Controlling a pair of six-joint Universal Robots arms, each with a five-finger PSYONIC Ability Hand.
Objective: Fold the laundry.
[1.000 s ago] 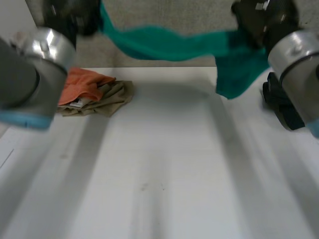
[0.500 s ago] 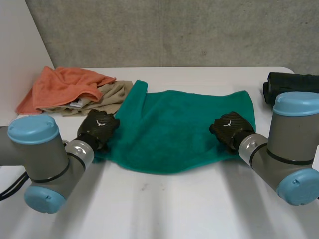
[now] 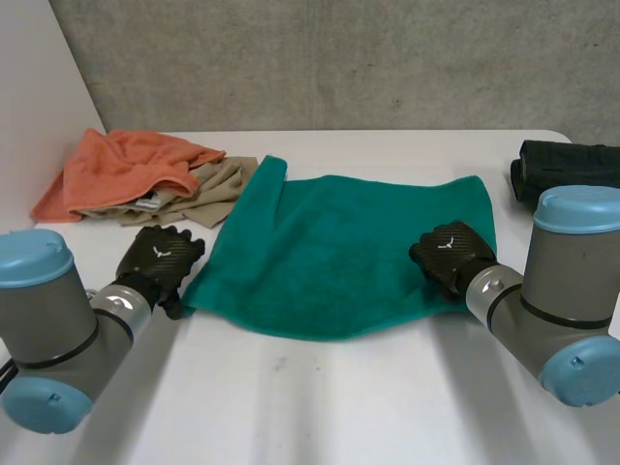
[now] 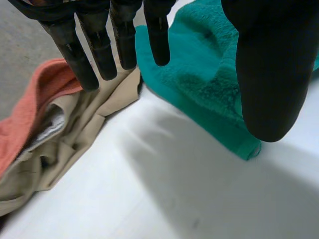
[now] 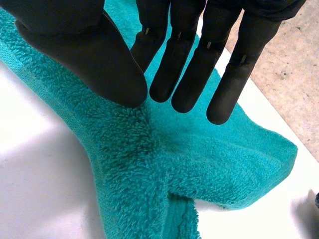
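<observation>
The left hand (image 3: 160, 257) has slid off the green towel (image 3: 339, 252) since half a second ago and is now a little above the white table (image 3: 320, 407) just beside the towel's near corner, its fingers (image 4: 99, 50) straight and spread, thumb apart, holding nothing. The right hand (image 3: 448, 250) has stayed put on the opposite near corner, where thumb and straight fingers (image 5: 194, 64) pinch a raised ridge of terry. Between the two hands the towel lies spread on the table. It is mostly flat, though a strip along the edge beyond the left hand is doubled over.

By this showing the spreading is nearly done, but no fold has yet been made. The doubled strip probably wants smoothing first. An orange cloth (image 3: 116, 165) and a beige one (image 3: 218, 184) lie crumpled in a heap beyond the left hand, apparently waiting their turn. A dark bundle (image 3: 572, 163) lies beyond the right hand; whether it is finished work cannot be told.
</observation>
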